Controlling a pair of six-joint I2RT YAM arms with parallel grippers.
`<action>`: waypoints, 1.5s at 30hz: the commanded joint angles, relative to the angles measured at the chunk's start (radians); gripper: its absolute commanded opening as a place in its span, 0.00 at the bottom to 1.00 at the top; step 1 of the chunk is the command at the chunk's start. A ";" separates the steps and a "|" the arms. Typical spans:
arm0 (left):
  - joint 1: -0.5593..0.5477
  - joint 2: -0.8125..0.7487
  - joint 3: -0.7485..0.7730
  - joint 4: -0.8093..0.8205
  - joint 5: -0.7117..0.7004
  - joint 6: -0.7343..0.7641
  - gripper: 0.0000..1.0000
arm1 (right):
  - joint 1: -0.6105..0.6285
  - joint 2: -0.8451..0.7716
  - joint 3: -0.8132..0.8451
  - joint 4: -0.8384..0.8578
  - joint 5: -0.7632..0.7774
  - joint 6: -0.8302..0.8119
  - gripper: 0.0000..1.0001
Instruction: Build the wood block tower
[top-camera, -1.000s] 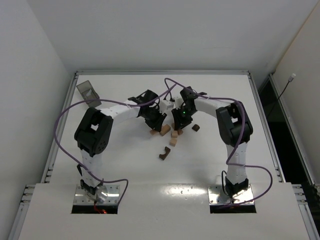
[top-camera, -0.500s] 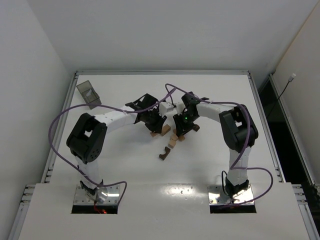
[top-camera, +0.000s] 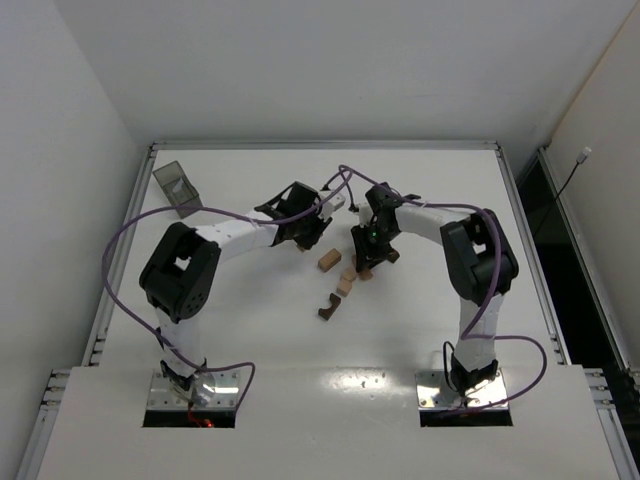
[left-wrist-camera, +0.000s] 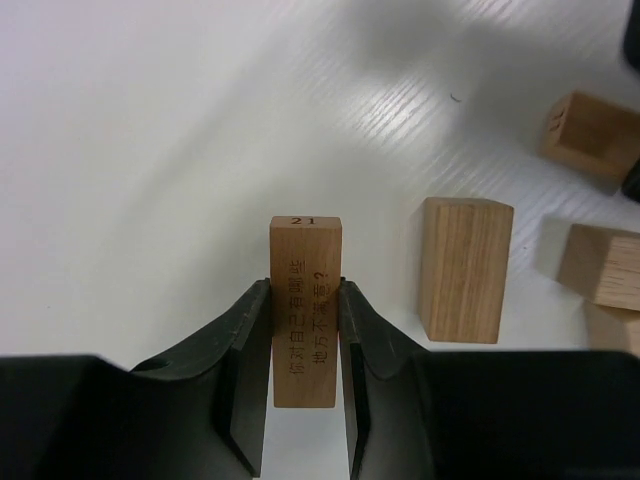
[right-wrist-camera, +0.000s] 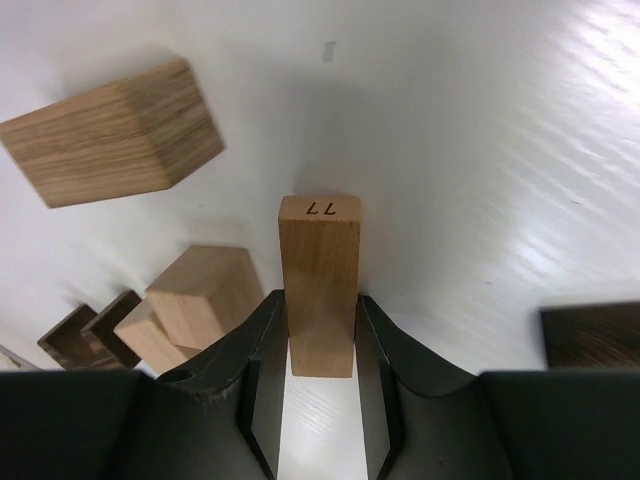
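**Both jaws pinching tan bricks**

The left jaws clamp a light tan brick marked 21 (left-wrist-camera: 305, 310) by its long sides, its far end sticking out ahead. Just right of them a second tan brick (left-wrist-camera: 465, 268) lies on the white tabletop (left-wrist-camera: 150, 150). The right jaws pinch a tan brick marked 77 (right-wrist-camera: 320, 285). A tan cube (right-wrist-camera: 195, 300) and a partly hidden dark brown piece (right-wrist-camera: 85, 335) sit to their left, and a dark brown block (right-wrist-camera: 590, 335) to their right.

The table (top-camera: 240, 330) is plain white. The printed brick (left-wrist-camera: 305, 310), between black fingers (left-wrist-camera: 240, 350), is light tan with fine grain and dark characters; the numbered brick (right-wrist-camera: 320, 285) is a warmer tan. Loose blocks (left-wrist-camera: 465, 270) show streaked tan grain. The arch (top-camera: 329, 306) is dark brown, the tray (top-camera: 176, 187) smoky grey, the cables (top-camera: 112, 262) purple.
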 joint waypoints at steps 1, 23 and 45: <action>-0.001 0.023 0.027 0.038 0.003 0.030 0.00 | -0.026 -0.022 -0.018 0.013 0.082 0.045 0.00; -0.102 0.081 0.006 0.047 0.243 0.039 0.00 | -0.163 -0.011 0.074 -0.013 0.041 0.004 0.00; 0.002 -0.121 -0.065 0.040 -0.028 -0.299 0.00 | -0.139 0.041 0.290 -0.036 -0.036 0.034 0.00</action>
